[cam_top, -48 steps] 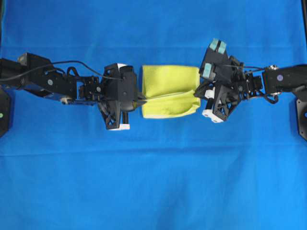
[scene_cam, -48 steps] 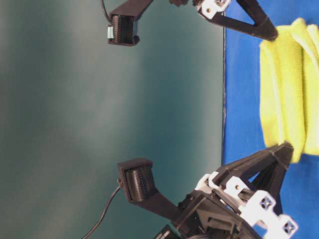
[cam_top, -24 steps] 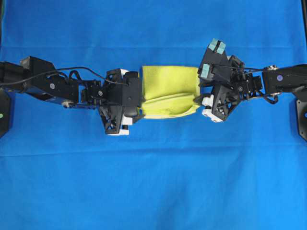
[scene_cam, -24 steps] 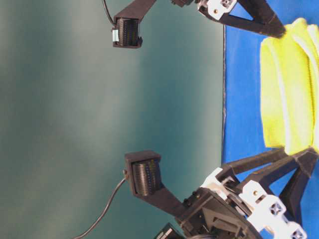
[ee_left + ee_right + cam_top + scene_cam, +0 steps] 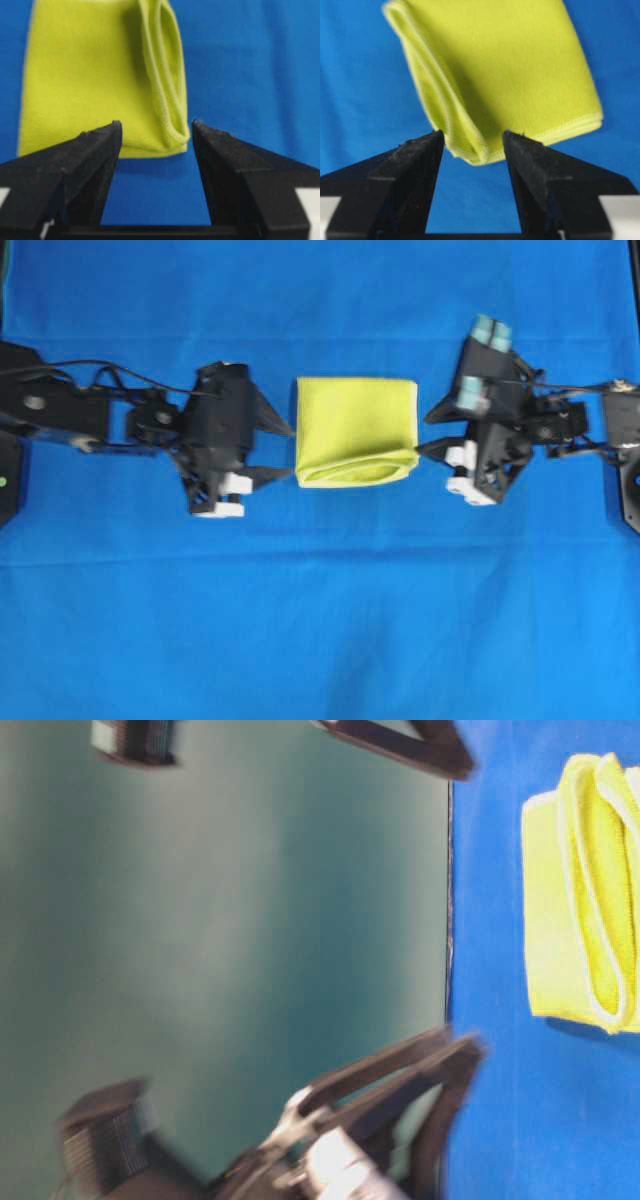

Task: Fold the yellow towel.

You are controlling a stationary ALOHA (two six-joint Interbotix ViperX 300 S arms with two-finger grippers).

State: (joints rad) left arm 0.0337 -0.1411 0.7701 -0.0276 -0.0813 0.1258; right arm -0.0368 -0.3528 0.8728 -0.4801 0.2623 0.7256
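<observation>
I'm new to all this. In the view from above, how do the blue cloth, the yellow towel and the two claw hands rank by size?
1. blue cloth, by far.
2. yellow towel.
3. left gripper and right gripper: similar, too close to rank.

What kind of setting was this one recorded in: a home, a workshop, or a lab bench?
Most likely a lab tabletop rig. A large blue cloth covers the whole work surface, two black robot arms face each other across it, and the only item laid out is a folded yellow towel. A plain teal backdrop stands behind.
</observation>
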